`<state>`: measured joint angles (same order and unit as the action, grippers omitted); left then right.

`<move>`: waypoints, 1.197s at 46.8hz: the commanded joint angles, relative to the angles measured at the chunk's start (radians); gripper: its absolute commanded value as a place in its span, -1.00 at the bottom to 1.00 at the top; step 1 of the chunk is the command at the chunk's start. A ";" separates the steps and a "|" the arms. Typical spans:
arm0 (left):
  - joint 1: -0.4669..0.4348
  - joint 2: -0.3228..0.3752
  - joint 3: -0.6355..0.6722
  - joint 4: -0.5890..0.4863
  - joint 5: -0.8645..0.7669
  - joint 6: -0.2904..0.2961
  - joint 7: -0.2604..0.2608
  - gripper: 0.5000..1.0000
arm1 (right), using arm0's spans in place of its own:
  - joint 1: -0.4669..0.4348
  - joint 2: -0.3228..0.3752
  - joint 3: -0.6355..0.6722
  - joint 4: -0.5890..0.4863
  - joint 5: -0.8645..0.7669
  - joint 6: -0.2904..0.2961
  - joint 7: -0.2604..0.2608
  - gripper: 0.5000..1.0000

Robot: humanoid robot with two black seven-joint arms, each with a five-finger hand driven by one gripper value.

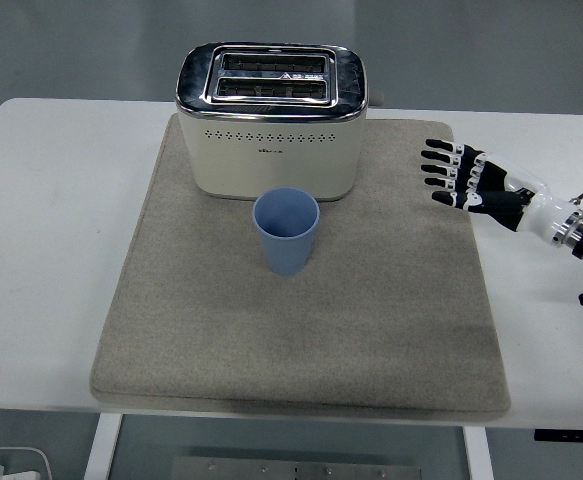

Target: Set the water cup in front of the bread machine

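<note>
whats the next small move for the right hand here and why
Probably just carry the right hand on back toward the table's right edge and rest it. The blue cup stands upright on the grey mat, right in front of the toaster, and the hand is open, empty and well clear of it, so the placing looks done.

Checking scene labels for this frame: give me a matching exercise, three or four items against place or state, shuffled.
Items:
1. blue cup
2. toaster
3. right hand
4. grey mat

Descriptions:
A. fingers spread, holding nothing, over the mat's right edge
B. at the mat's back, two empty slots on top
C. upright on the mat, just in front of the toaster
D. lies flat on the white table, under cup and toaster

Pairs: 1-C, 2-B, 3-A, 4-D
</note>
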<state>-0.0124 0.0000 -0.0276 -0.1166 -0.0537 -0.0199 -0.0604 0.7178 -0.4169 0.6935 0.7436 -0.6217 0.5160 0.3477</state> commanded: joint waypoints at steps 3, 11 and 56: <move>0.000 0.000 0.000 0.000 0.000 0.000 0.001 1.00 | 0.003 0.007 0.001 -0.001 0.092 -0.045 -0.044 0.71; 0.000 0.000 0.000 0.000 0.000 0.000 0.001 1.00 | 0.017 0.027 0.003 -0.003 0.166 -0.112 -0.062 0.71; 0.002 0.000 0.000 0.000 0.000 0.000 0.001 1.00 | 0.110 0.208 0.103 -0.041 0.523 -0.315 -0.245 0.71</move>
<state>-0.0118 0.0000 -0.0276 -0.1170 -0.0537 -0.0200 -0.0599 0.8124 -0.2193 0.7918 0.7151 -0.1228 0.2156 0.1184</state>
